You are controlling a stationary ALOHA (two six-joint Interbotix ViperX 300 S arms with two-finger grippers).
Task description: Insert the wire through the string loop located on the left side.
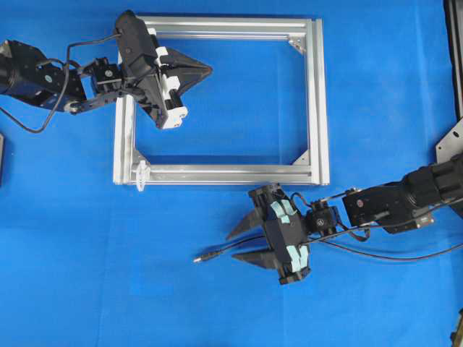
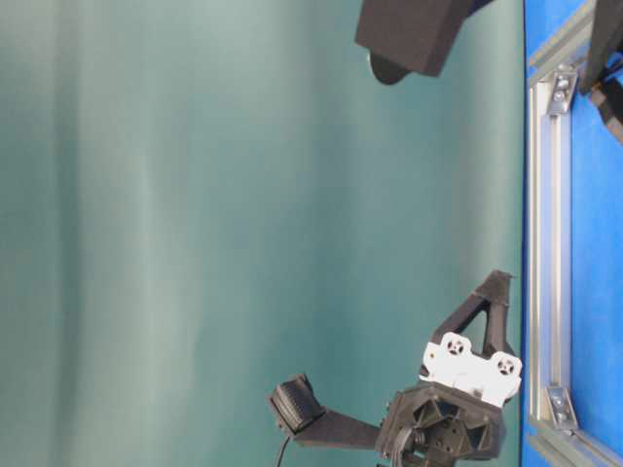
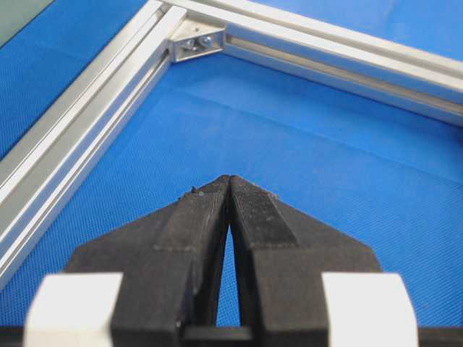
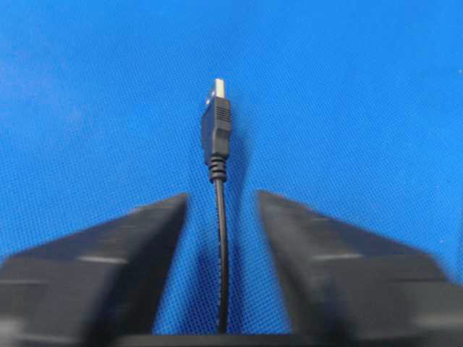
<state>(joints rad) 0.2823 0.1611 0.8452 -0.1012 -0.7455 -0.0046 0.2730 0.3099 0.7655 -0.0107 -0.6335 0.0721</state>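
Note:
The wire [image 1: 217,252] lies on the blue mat below the silver frame [image 1: 224,174], its plug tip [image 1: 200,256] pointing left. My right gripper [image 1: 236,247] is open and straddles the wire just behind the plug, one finger on either side. In the right wrist view the wire [image 4: 221,231] runs up the gap between the jaws without touching them, and the plug [image 4: 216,130] sits beyond my right gripper [image 4: 222,201]. The string loop [image 1: 142,175] hangs at the frame's lower left corner. My left gripper [image 1: 207,70] is shut and empty over the frame's upper left part; its tips [image 3: 229,181] meet.
A silver corner bracket [image 3: 195,43] sits ahead of the left gripper, and the frame's rails [image 3: 79,130] run along its left and far sides. Thicker black arm cables [image 1: 391,254] trail right of the right gripper. A metal stand [image 1: 450,144] is at the right edge.

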